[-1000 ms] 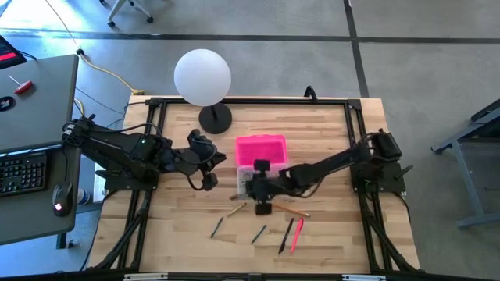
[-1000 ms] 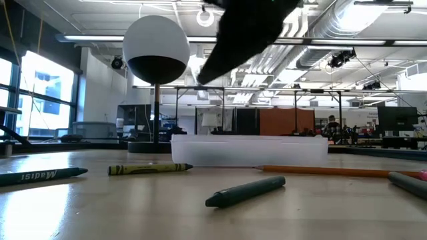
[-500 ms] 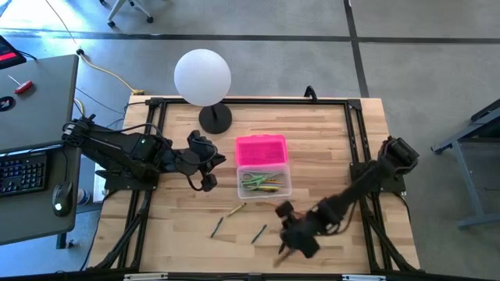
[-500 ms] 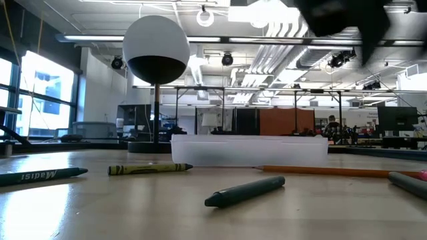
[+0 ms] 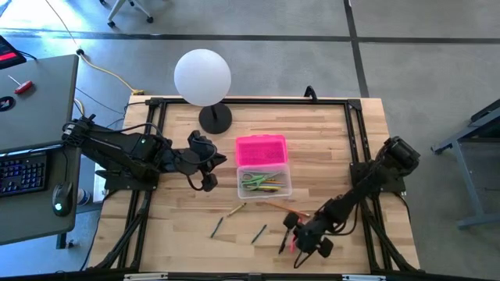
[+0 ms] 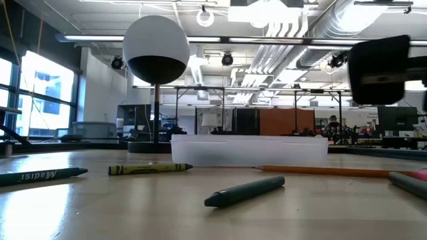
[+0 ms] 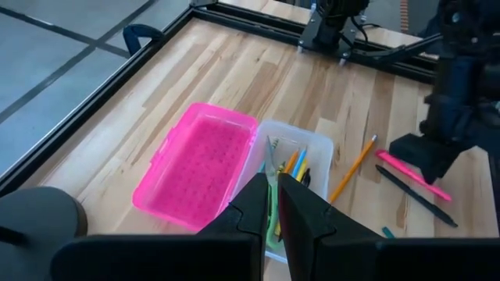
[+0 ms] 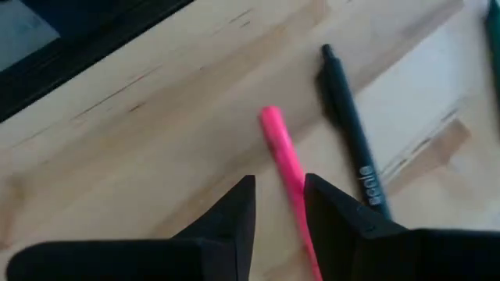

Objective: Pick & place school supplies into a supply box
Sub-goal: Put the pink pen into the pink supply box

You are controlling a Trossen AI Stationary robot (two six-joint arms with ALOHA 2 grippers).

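Two narrow-set fingers of the right tool [image 8: 279,204] straddle the pink pen [image 8: 283,160], and closing off-centre could nudge the black pen [image 8: 353,140] alongside.

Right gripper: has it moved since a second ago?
Yes. The right gripper left the clear box for the table's near edge, over the pink pen.

Supply box [image 5: 264,182] mid-table, lamp [image 5: 203,78] behind; loose pens [image 5: 286,234] in front, under right pincer [image 5: 301,242]

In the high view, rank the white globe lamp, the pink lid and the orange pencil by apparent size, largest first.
1. White globe lamp
2. Pink lid
3. Orange pencil, a thin line by comparison
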